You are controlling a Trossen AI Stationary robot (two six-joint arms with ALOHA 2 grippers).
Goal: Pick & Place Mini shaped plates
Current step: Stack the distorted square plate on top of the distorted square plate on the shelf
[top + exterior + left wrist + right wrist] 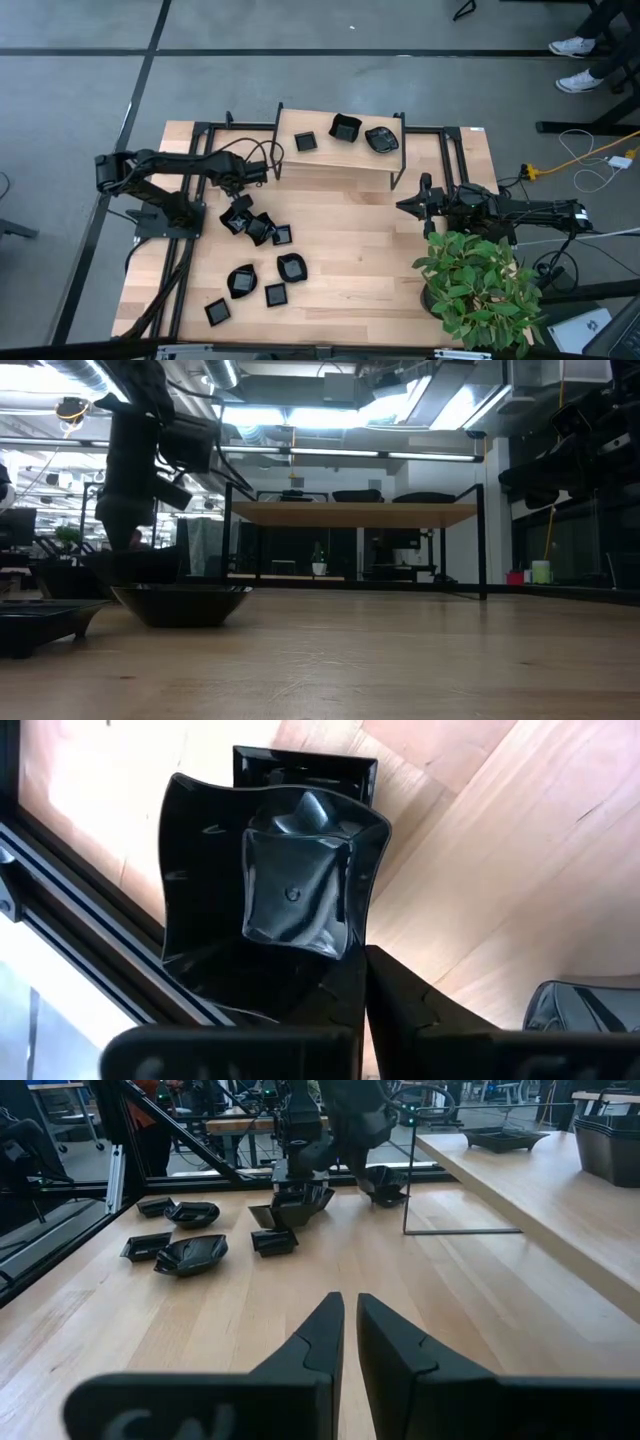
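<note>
The left gripper (238, 212) stands over the cluster of mini shaped plates (262, 262) on the worktop (350, 250); its jaws are pinching the rim of a wavy-edged plate (275, 885). This plate sits directly ahead of the jaws, tilted, with a square plate (305, 770) just beyond it. The right gripper (348, 1342) waits well apart, jaws nearly pressed together and holding nothing.

Risk assessment: the grip takes only the glossy rim, so the plate may swing or slip out on lifting. The neighbouring plates lie close by and could be knocked. Three plates already sit on the raised shelf (330, 158).
</note>
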